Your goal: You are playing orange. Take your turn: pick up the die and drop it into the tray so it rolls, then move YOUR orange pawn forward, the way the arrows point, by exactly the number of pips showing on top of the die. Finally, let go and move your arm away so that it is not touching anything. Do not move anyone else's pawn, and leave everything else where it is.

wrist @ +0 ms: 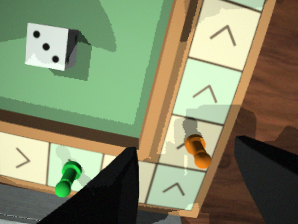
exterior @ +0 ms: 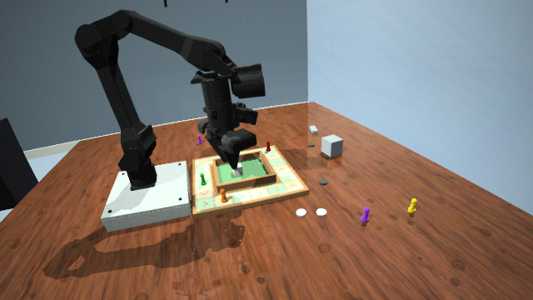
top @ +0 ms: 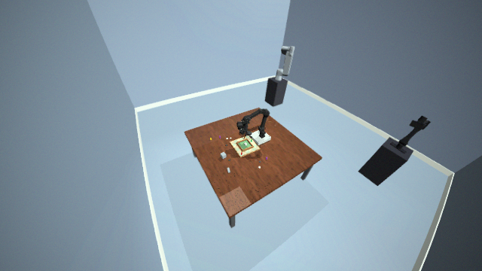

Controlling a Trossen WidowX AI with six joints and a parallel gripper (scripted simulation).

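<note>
The white die [exterior: 237,170] [wrist: 46,46] rests in the green tray [exterior: 250,182] [wrist: 159,95]. Its top face shows three pips in the wrist view. The orange pawn [exterior: 223,196] [wrist: 198,151] stands upright on the board [exterior: 246,200], one square past the near left corner square in the exterior view. The arrows along its side point up in the wrist view. My gripper [exterior: 234,165] [wrist: 186,150] is open and empty above the board. In the wrist view the orange pawn appears between its fingertips, below them. The top view is too small for detail.
A green pawn [exterior: 202,179] [wrist: 68,178] stands on the adjoining side, close to the left finger in the wrist view. A red pawn [exterior: 268,146] stands at the far corner. Beyond the board are a grey cube [exterior: 331,146], a purple pawn [exterior: 365,215] and a yellow pawn [exterior: 412,207].
</note>
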